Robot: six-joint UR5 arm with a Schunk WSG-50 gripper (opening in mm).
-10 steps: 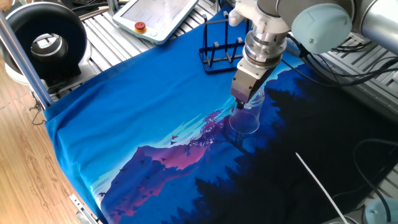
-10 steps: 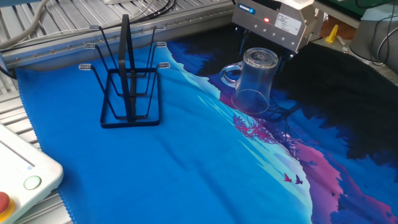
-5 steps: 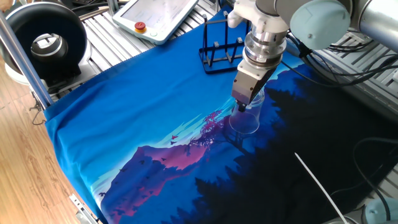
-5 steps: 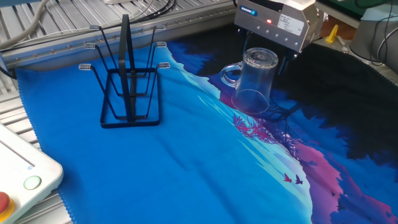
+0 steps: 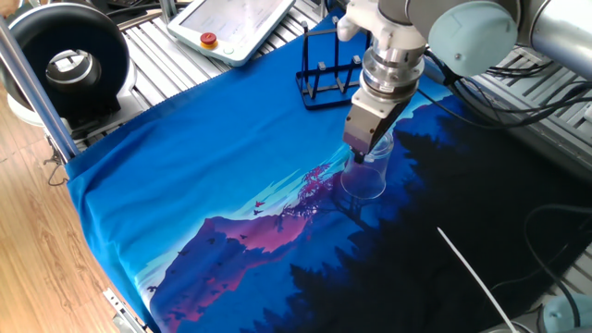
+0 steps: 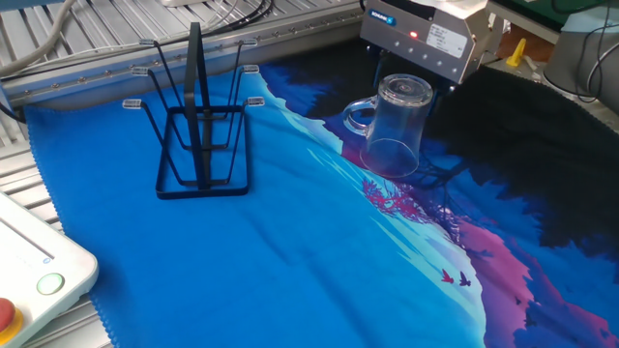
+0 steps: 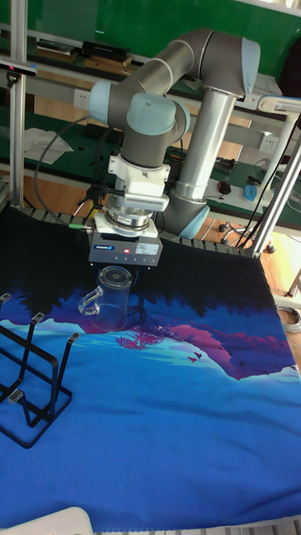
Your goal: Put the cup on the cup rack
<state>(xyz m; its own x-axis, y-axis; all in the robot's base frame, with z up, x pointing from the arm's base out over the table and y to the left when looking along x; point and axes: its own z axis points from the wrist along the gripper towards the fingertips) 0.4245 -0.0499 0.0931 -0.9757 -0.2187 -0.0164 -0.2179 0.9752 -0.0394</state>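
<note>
Tool [image 6: 414, 92] fingertips hidden behind inverted cup [image 6: 395, 126].

Clear glass cup [image 6: 395, 126], black wire cup rack [image 6: 198, 130], blue cloth [image 6: 242, 261] (purple mountain print, black forest).

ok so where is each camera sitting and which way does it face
One fixed view: high, off a table corner, facing down at the cup with the cup rack behind; arm and pincer show.
The other fixed view: low beside the rack, facing across the cloth; only the pincer body shows.
Tall fixed view: opposite the robot, facing its whole arm.
All share cup and rack.
</note>
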